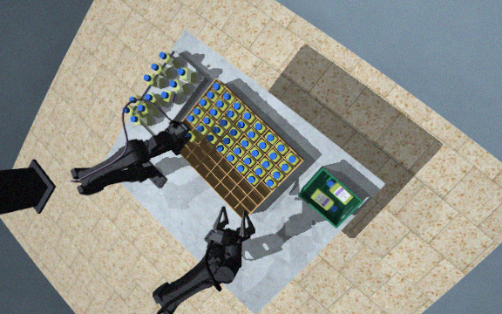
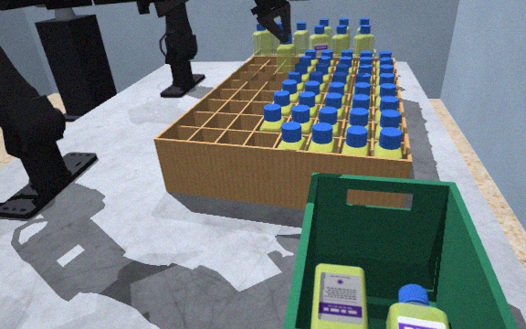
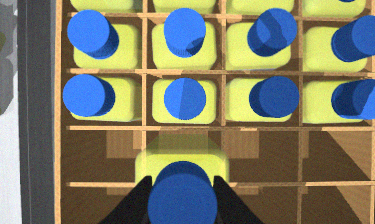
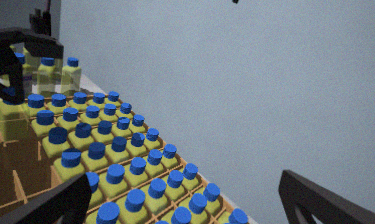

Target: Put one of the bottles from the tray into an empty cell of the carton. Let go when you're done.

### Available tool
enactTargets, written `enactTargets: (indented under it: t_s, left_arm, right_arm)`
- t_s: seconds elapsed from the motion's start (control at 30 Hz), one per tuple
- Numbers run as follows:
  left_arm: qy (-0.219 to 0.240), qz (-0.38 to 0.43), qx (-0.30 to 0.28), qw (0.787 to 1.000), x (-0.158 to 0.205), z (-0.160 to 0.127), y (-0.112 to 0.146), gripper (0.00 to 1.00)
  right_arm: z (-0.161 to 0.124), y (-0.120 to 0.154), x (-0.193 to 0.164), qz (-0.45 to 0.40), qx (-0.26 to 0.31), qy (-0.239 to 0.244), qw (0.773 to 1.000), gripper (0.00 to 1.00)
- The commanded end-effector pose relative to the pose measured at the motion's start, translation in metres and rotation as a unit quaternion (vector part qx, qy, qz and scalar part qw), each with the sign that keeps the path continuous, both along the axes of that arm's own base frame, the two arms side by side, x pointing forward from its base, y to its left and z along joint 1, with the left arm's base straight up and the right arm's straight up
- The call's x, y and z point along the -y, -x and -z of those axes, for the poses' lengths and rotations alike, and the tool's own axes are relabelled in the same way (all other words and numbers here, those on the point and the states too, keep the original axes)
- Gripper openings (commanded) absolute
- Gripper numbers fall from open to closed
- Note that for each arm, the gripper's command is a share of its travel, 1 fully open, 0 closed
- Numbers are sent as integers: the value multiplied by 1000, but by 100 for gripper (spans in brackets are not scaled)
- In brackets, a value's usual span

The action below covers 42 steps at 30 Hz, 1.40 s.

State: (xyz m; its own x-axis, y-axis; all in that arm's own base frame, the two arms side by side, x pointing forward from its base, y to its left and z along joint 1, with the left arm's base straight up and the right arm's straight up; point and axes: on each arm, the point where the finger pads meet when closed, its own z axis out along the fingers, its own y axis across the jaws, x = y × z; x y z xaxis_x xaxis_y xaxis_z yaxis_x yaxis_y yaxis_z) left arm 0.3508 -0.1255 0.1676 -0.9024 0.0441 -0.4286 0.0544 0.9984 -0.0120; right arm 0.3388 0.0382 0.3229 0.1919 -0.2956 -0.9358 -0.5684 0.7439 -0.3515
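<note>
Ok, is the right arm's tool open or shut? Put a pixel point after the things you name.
Open: the right tool (image 1: 234, 215) (image 4: 185, 181) has its fingers spread wide, with nothing between them.

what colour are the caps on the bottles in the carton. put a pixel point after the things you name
Blue (image 2: 390, 138); the exterior view shows them best.

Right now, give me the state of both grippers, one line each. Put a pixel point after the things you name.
Left gripper (image 2: 283, 40) (image 3: 183, 187): closed on a bottle (image 1: 189, 136) (image 2: 286, 55) (image 3: 182, 167) (image 4: 12, 120), by its cap.
Right gripper (image 1: 234, 215) (image 4: 185, 195): open, holding nothing.
</note>
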Motion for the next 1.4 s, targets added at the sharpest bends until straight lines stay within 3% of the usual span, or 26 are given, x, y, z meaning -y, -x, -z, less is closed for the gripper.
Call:
enactTargets:
  t_s: [0.0, 0.27, 0.3, 0.4, 0.7, 0.77, 0.87, 0.9, 0.97, 1.07, 1.17, 1.37]
  left_arm:
    - [18, -8, 53, 998, -1, -20, -12, 30]
    - [19, -8, 54, 998, 1, -17, -13, 30]
    - [15, -5, 44, 999, 1, -3, -9, 30]
    - [20, -5, 54, 998, 2, -10, -14, 30]
    - [8, 0, 28, 1000, 8, 24, -15, 30]
    - [15, 3, 46, 999, 9, 10, -10, 30]
    - [17, -7, 52, 998, 3, 9, -18, 30]
    - [13, -15, 42, 999, -5, 22, -10, 30]
    - [8, 2, 33, 999, 7, 27, -16, 30]
    - [21, -5, 54, 998, 2, 12, -17, 30]
    - [11, 1, 40, 999, 5, 34, -7, 30]
    - [18, -9, 57, 998, 3, 20, -23, 30]
  right_arm:
    - [-6, 2, -1, -1, 6, 1, 1000, 100]
    - [-6, 2, -1, -1, 6, 1, 1000, 100]
    - [-6, 2, -1, -1, 6, 1, 1000, 100]
    - [-6, 2, -1, -1, 6, 1, 1000, 100]
    - [-6, 2, -1, -1, 6, 1, 1000, 100]
    - [-6, 2, -1, -1, 6, 1, 1000, 100]
    - [-6, 2, -1, -1, 6, 1, 1000, 100]
    - [-6, 2, -1, -1, 6, 1, 1000, 100]
    - [-6, 2, -1, -1, 6, 1, 1000, 100]
    - [-6, 2, -1, -1, 6, 1, 1000, 100]
    - [-6, 2, -1, -1, 6, 1, 1000, 100]
    - [-6, 2, -1, -1, 6, 1, 1000, 100]
